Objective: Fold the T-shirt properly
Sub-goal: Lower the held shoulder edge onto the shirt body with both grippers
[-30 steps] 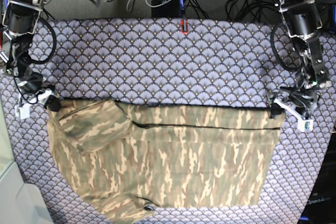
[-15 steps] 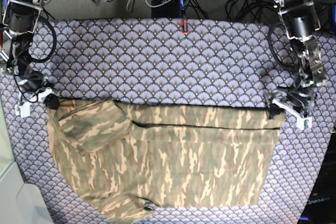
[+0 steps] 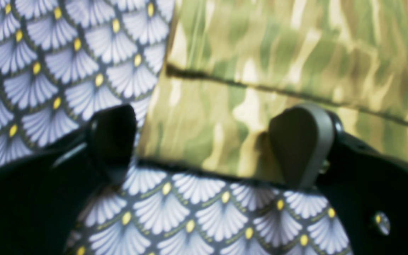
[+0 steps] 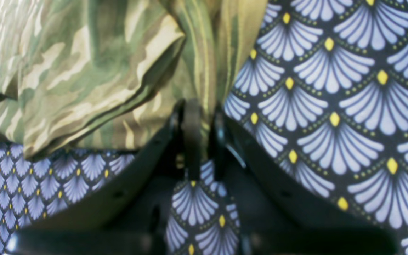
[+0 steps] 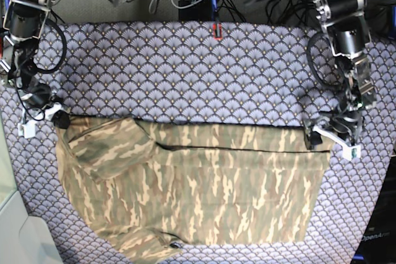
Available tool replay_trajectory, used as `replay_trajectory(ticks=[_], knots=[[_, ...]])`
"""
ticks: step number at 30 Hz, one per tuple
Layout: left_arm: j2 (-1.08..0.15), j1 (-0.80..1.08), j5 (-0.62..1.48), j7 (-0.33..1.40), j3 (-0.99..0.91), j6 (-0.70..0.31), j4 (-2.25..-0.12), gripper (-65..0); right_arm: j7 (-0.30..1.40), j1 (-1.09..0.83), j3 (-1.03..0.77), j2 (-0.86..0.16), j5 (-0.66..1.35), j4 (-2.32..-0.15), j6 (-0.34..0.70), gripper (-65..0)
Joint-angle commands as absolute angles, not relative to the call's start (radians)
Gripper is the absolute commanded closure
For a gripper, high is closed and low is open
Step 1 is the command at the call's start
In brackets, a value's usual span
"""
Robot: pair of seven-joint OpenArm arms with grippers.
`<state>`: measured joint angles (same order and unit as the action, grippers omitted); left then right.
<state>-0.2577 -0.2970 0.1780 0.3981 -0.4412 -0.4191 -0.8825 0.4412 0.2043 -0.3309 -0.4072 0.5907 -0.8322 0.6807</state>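
Left gripper [image 3: 204, 141], left wrist view: jaws wide apart, straddling the T-shirt [image 3: 278, 71] corner; one pad on the tablecloth [image 3: 48, 71], the other over the cloth's hem edge. Nothing pinched.

Right gripper [image 4: 200, 131], right wrist view: jaws pressed together on a bunched edge of the T-shirt [image 4: 83, 71], folds spreading away from the tips.

Base view: T-shirt [image 5: 198, 183] lies flat across the near half of the tablecloth [image 5: 185, 66]. Right gripper [image 5: 55, 115] at its far corner on view-left; left gripper [image 5: 328, 134] at the far corner on view-right.
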Motion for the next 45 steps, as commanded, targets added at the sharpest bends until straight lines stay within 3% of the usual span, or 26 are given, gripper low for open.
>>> replay_trajectory(ticks=[1,11,22,45], knots=[[-0.265,-0.318,0.188,0.38,-0.443,-0.423,-0.897,-61.4,0.423,0.22,-0.335,-0.429,0.605,-0.845,0.698,0.0],[-0.272,-0.314,0.323,0.386,-0.444,-0.423,-0.897,-61.4,0.423,0.22,-0.335,-0.429,0.605,-0.846,0.698,0.0],[-0.286,-0.321,0.332,0.378,-0.444,-0.423,-0.789,-61.4,0.423,0.22,-0.335,-0.429,0.605,-0.846,0.698,0.0],[-0.295,-0.321,0.325,0.387,-0.438,-0.421,-0.78,-59.5,0.423,0.219,-0.335,-0.429,0.605,-0.846,0.698,0.0]])
